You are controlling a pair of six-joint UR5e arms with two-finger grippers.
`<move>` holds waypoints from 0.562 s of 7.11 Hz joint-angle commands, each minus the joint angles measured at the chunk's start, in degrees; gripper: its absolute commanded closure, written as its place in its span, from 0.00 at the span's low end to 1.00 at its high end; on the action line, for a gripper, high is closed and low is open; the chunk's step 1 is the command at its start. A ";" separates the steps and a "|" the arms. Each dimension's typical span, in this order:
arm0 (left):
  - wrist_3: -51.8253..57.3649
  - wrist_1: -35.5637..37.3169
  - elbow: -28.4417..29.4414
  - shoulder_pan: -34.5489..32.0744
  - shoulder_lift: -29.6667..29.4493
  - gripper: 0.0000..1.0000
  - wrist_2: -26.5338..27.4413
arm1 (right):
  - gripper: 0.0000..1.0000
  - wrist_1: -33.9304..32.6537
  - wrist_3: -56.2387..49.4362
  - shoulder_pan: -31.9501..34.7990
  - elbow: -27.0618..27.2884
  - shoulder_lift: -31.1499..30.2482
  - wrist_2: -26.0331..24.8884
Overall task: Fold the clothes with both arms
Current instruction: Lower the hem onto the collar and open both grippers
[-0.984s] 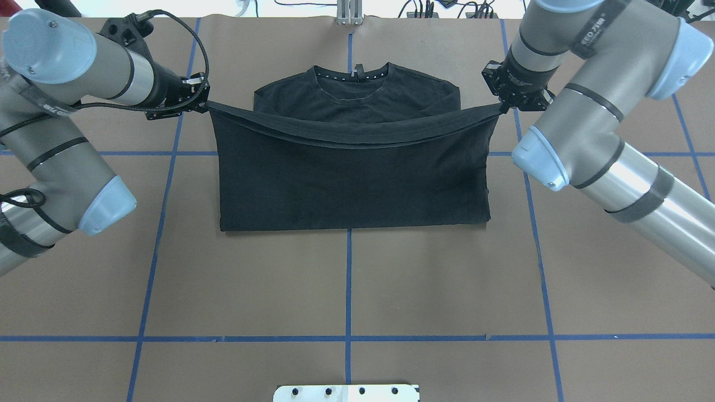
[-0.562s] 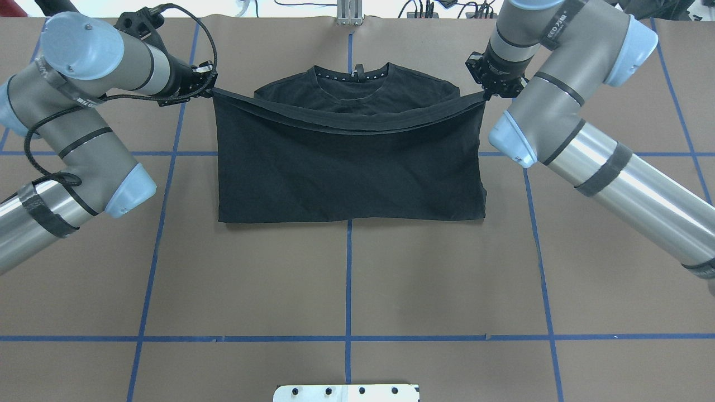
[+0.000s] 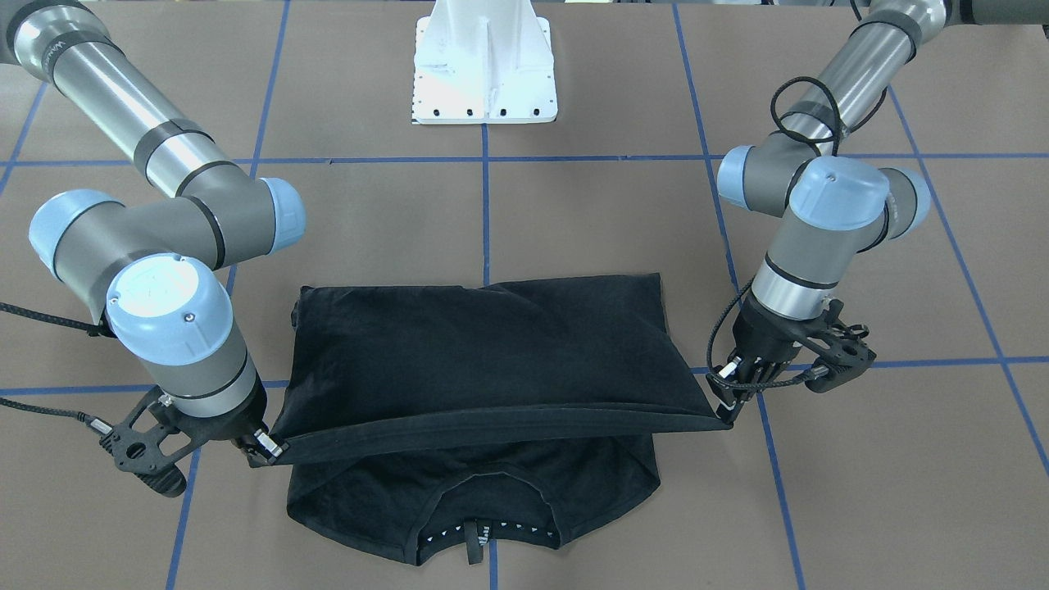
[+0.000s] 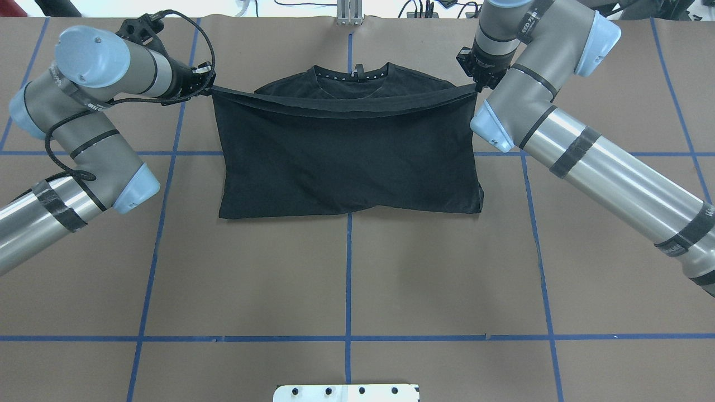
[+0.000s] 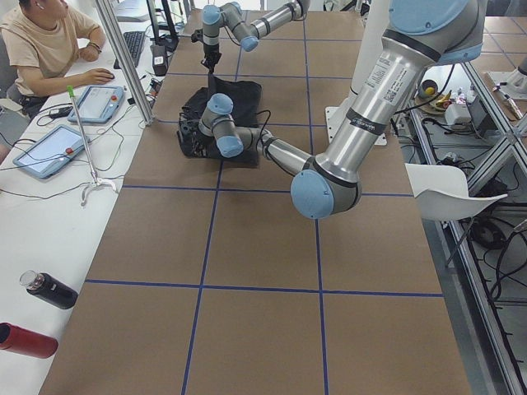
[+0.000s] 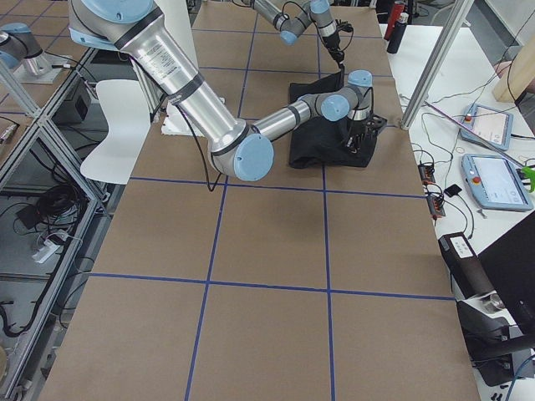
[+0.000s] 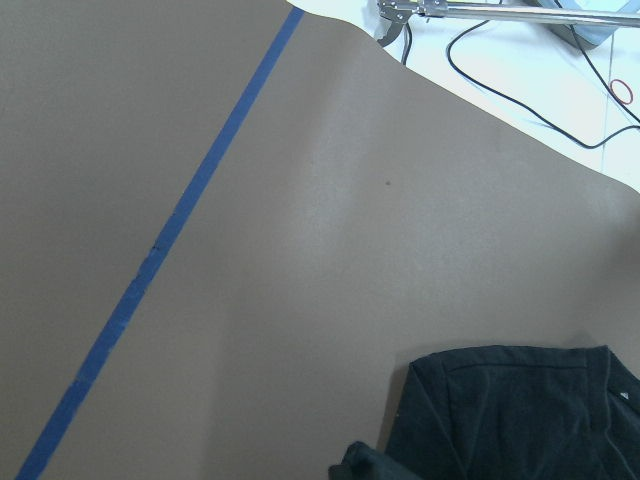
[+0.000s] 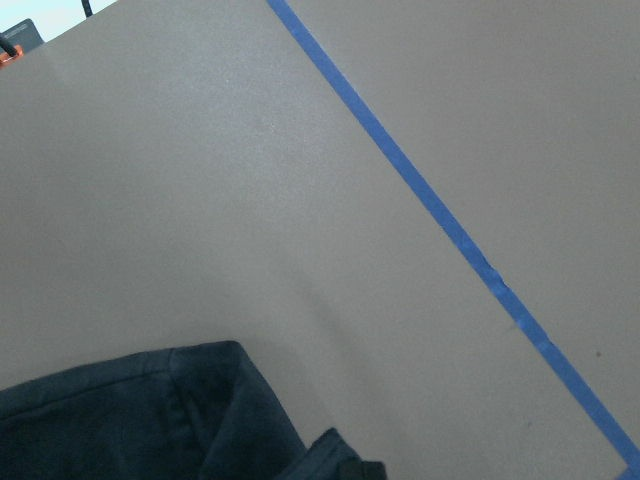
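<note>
The black T-shirt (image 4: 349, 162) lies on the brown table, plain side up, with no logo showing. Its lower half is lifted back over the chest, and the collar (image 4: 351, 75) still shows at the far edge. My left gripper (image 4: 208, 88) is shut on the left corner of the raised hem. My right gripper (image 4: 476, 84) is shut on the right corner. The hem hangs taut between them, just above the shoulders. In the front-facing view the shirt (image 3: 483, 352) spans from the left gripper (image 3: 728, 414) to the right gripper (image 3: 262, 451). Both wrist views show mostly table, with some shirt cloth (image 7: 520, 410) (image 8: 130, 410) at the bottom.
The white pedestal base (image 3: 485, 65) stands at the near table edge. Blue tape lines (image 4: 348, 279) grid the brown table. Cables lie past the far edge. An operator (image 5: 41, 49) with tablets sits beyond it, and bottles (image 5: 49, 290) stand on the side bench.
Both grippers have carried the hem farther from the robot, toward the collar. The raised edge now covers most of the chest. The fold line at the near side has crept slightly away.
</note>
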 commanded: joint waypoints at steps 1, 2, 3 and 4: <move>-0.99 -3.08 3.71 0.01 -0.94 1.00 0.52 | 1.00 2.77 -0.09 -0.73 -3.16 0.13 -2.03; -0.99 -3.35 4.60 0.01 -1.65 1.00 0.52 | 1.00 3.05 0.00 -0.91 -3.43 0.65 -2.13; -0.99 -3.53 5.30 0.01 -1.83 1.00 0.52 | 1.00 3.14 0.00 -1.18 -3.70 0.65 -2.21; -1.08 -5.79 6.87 0.01 -1.92 0.97 0.69 | 1.00 3.66 0.00 -1.27 -4.40 0.65 -2.22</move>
